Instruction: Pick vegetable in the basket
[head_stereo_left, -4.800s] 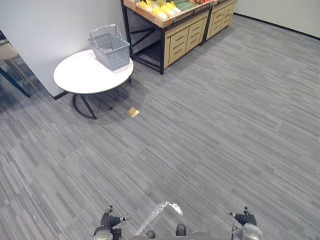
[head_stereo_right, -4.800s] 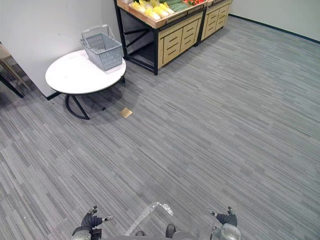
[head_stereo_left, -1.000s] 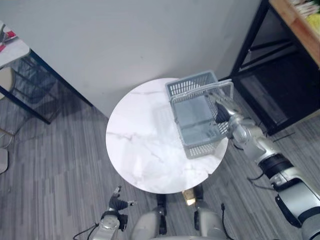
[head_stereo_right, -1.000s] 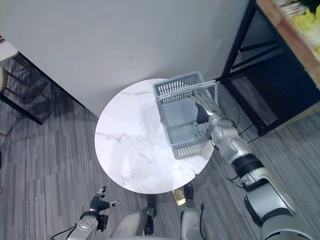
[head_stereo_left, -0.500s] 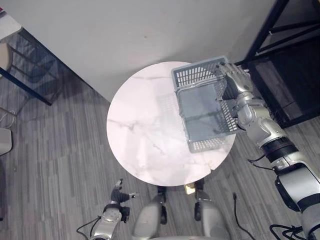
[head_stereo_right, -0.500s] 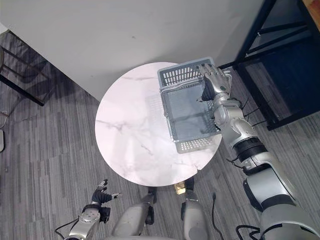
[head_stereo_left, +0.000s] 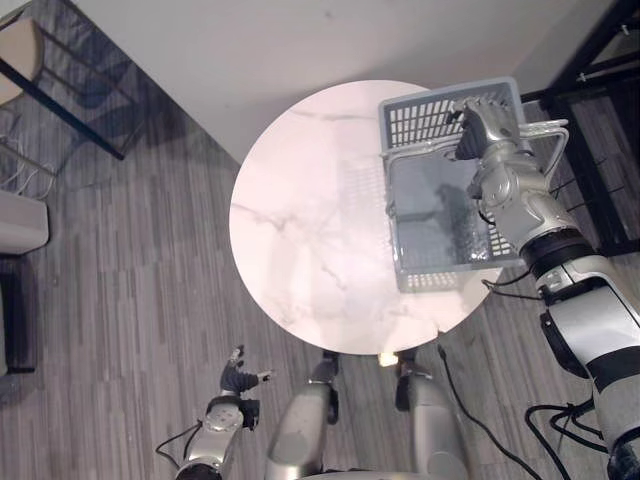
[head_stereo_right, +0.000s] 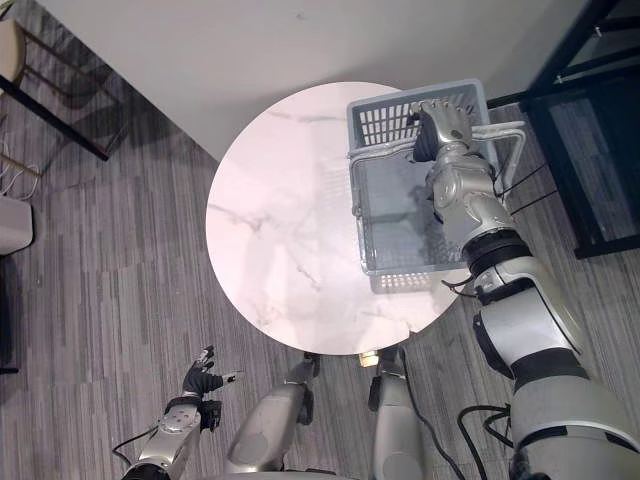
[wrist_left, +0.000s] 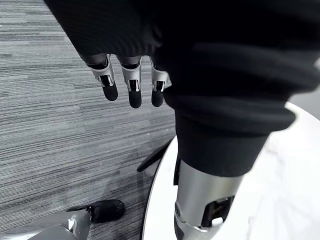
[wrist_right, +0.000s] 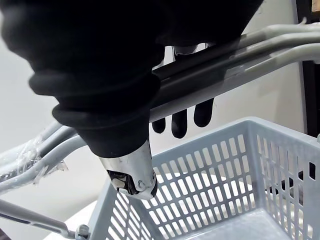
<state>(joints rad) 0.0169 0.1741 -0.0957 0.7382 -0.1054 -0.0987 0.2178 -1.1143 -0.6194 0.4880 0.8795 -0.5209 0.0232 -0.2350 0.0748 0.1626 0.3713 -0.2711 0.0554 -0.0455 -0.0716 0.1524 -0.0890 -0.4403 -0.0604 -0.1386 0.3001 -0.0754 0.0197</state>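
A grey plastic basket (head_stereo_left: 440, 281) stands on the right part of a round white marble table (head_stereo_left: 300, 230), and nothing lies inside it. Its two handle bars (head_stereo_left: 545, 128) are raised over the far end. My right hand (head_stereo_left: 483, 125) sits on those bars, fingers curled round them. In the right wrist view the bars (wrist_right: 260, 55) run under the palm, with the dark fingertips (wrist_right: 202, 112) hooked below them above the basket's slotted wall (wrist_right: 200, 185). My left hand (head_stereo_left: 237, 381) hangs low beside the table's near left edge, its fingers (wrist_left: 130, 85) straight and holding nothing.
A black shelf frame (head_stereo_left: 600, 70) stands just right of the basket. A pale wall (head_stereo_left: 300, 40) runs behind the table. A chair with dark legs (head_stereo_left: 40, 60) is at the far left, and a white object (head_stereo_left: 20, 222) lies at the left edge. Grey striped floor surrounds the table.
The view has shifted, so the table sits higher and further right. My right hand's fingers, straight over the basket's far rim before, now curl round the handle bars. The left hand stays low.
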